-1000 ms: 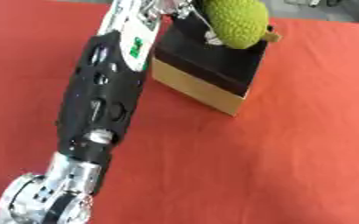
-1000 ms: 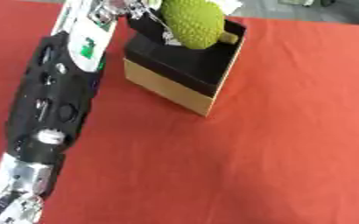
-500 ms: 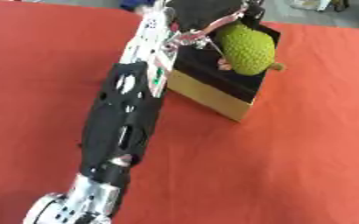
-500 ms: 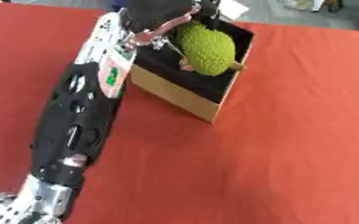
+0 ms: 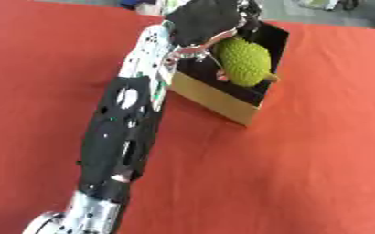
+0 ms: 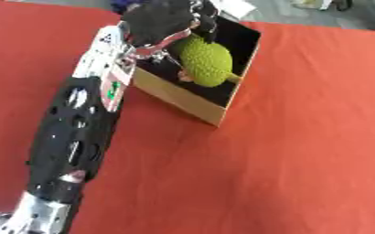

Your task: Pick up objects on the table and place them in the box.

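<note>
Left hand (image 5: pixel 209 20): reaches in over the far-left corner of the box, back of the hand toward the camera; its fingers hang down into the box. They are holding the fruit, though the palm side is hidden.
Fruit (image 5: pixel 243 61): a bumpy yellow-green oval fruit, just below and to the right of the hand, held tilted by the left hand at the box's opening with one end near the right wall. The hand's lower edge is right next to its upper end; the hand is holding it.
Box (image 5: pixel 212 98): an open box with tan outer walls and a black inside, directly under the hand; the forearm crosses its left wall.
Arm (image 5: pixel 120 132): black with silver joints, running from the lower left up to the hand.
Tablecloth (image 5: pixel 318 151): red, spreading out on every side of the box; no other loose object shows on it in either view.
Right hand: not in view.
Handling, as a judgement: the fruit looks stiff and knobbly, so it should not slip easily; it seems bulky for one hand, and probably light if it is a model. The best hold would be across its widest middle, fingers and thumb on opposite flanks.
Progress, as a judgement: the fruit is at the box's opening but still held, so the placing is not done yet.
</note>
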Controlling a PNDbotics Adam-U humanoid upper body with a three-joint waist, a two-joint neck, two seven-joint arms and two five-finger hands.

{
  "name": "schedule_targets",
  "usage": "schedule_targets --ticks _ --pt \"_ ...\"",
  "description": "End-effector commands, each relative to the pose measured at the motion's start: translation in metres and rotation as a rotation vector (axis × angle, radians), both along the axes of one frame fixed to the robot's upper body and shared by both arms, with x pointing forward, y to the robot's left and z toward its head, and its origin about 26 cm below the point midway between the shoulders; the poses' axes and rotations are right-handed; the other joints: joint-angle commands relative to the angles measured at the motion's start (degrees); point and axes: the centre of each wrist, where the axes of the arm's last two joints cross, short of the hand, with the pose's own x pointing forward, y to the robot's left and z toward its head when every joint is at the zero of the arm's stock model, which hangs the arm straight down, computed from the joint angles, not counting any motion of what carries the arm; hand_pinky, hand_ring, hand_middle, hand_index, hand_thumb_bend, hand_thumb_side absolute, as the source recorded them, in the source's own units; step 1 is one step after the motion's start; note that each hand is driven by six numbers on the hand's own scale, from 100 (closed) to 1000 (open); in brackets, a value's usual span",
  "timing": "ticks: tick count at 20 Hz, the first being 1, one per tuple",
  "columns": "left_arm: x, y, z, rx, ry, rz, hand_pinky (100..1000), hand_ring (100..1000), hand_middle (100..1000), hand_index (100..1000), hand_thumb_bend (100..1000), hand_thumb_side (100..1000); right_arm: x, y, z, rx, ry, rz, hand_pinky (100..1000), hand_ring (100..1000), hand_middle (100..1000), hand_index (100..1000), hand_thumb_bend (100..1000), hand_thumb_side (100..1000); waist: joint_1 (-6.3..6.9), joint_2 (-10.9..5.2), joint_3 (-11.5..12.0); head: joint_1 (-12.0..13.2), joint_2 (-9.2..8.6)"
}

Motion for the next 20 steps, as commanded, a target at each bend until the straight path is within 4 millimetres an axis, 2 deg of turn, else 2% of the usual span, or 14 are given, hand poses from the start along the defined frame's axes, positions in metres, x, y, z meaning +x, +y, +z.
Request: schedule_targets --ticks 1,4,9,18,19,20 --pt "-0.006 -0.002 0.016 -0.140 -0.043 0.048 387 305 366 410 735 100 -0.004 0.000 0.008 -0.007 -0.026 0.006 761 722 577 775 100 657 -0.14 -1.06 -0.40 0.14 -0.90" --pt "-0.008 -0.001 0.021 -0.232 -0.049 0.079 390 301 363 407 714 100 -0.004 0.002 0.008 -0.006 -0.026 0.013 761 722 576 775 100 657 -0.09 -0.84 -0.88 0.69 -1.75" --pt "-0.013 0.005 0.040 -0.322 -0.084 0.113 389 305 364 408 695 100 -0.004 0.003 0.008 -0.009 -0.021 0.021 761 723 575 775 100 657 0.43 -0.16 -2.26 1.99 -2.92" --pt "-0.013 0.022 0.064 -0.316 -0.151 0.217 401 316 370 410 717 100 -0.004 0.007 0.013 -0.004 -0.041 0.041 760 724 573 774 100 657 1.73 2.15 -5.05 6.07 -5.13" --pt "-0.013 0.024 0.065 -0.310 -0.153 0.234 406 316 367 405 757 100 -0.004 0.007 0.014 -0.004 -0.042 0.043 760 724 572 774 100 657 1.77 2.49 -5.40 6.64 -5.36" --pt "-0.012 0.025 0.066 -0.304 -0.155 0.248 406 316 367 405 718 100 -0.004 0.008 0.014 -0.004 -0.042 0.046 760 724 572 774 100 657 1.79 2.73 -5.66 7.05 -5.53"
